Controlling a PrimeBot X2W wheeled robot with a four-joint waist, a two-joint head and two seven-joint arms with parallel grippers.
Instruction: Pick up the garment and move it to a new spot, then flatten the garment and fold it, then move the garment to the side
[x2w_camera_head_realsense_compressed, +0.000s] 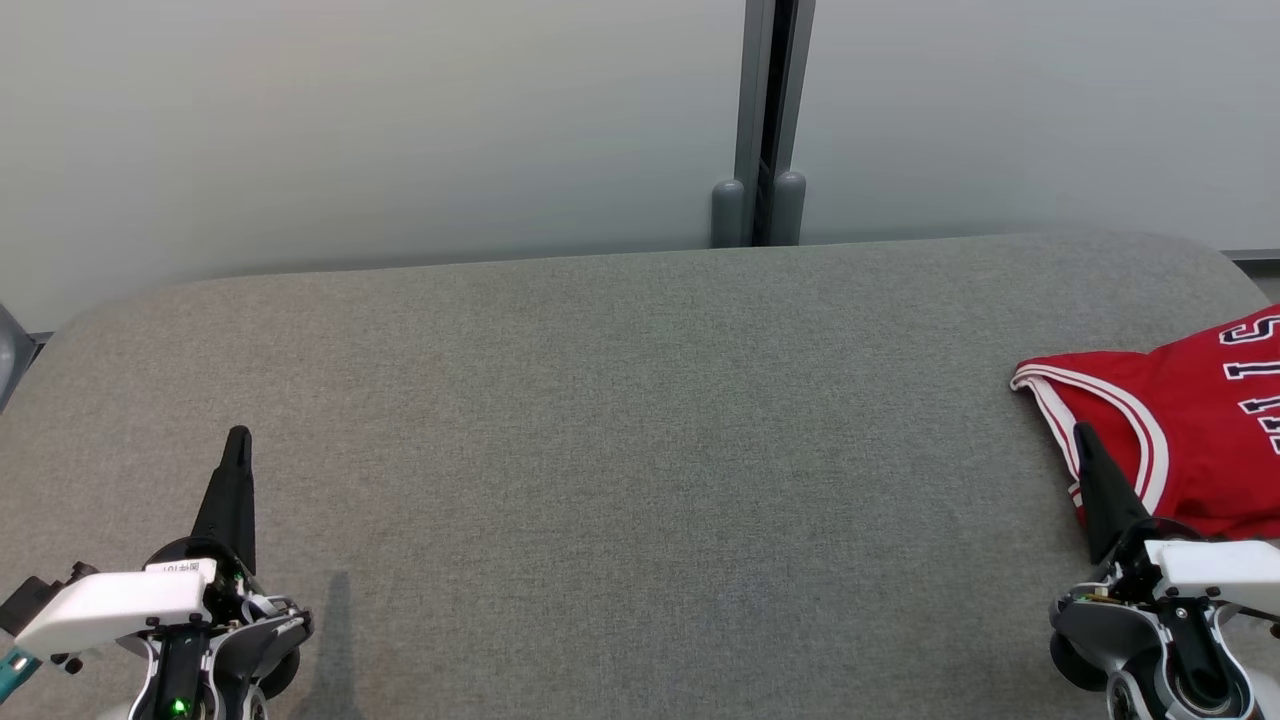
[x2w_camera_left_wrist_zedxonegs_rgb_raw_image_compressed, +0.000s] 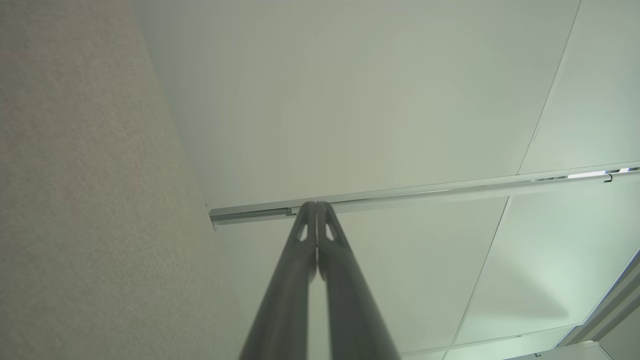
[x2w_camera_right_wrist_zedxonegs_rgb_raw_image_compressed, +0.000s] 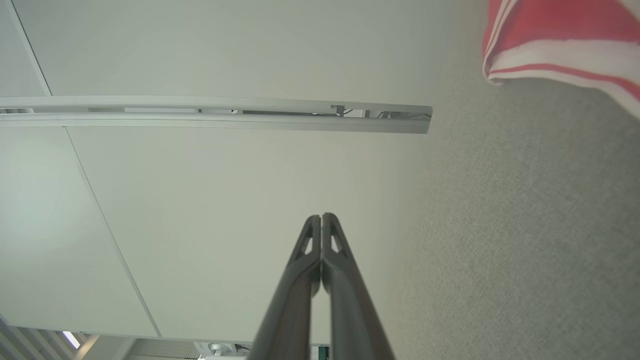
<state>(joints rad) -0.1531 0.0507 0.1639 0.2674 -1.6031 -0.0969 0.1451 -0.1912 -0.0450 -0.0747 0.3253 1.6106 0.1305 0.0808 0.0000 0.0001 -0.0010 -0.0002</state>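
The garment (x2w_camera_head_realsense_compressed: 1195, 425) is a red sleeveless jersey with white trim and dark lettering. It lies at the right edge of the grey surface and runs out of the head view. Its striped edge (x2w_camera_right_wrist_zedxonegs_rgb_raw_image_compressed: 560, 52) appears at the top right of the right wrist view. My right gripper (x2w_camera_head_realsense_compressed: 1080, 432) is shut and empty, its tip in front of the jersey's lower left trim; I cannot tell whether it touches the cloth. In the right wrist view its fingers (x2w_camera_right_wrist_zedxonegs_rgb_raw_image_compressed: 321, 220) are pressed together. My left gripper (x2w_camera_head_realsense_compressed: 238, 436) stands shut and empty at the lower left, far from the jersey, with fingers (x2w_camera_left_wrist_zedxonegs_rgb_raw_image_compressed: 316, 206) closed.
The grey fabric-covered table (x2w_camera_head_realsense_compressed: 620, 430) spreads wide between the two grippers. Behind it stand pale wall panels (x2w_camera_head_realsense_compressed: 380, 130) with a dark vertical post (x2w_camera_head_realsense_compressed: 770, 120) between them. A metal rail (x2w_camera_left_wrist_zedxonegs_rgb_raw_image_compressed: 410, 192) runs along the panel.
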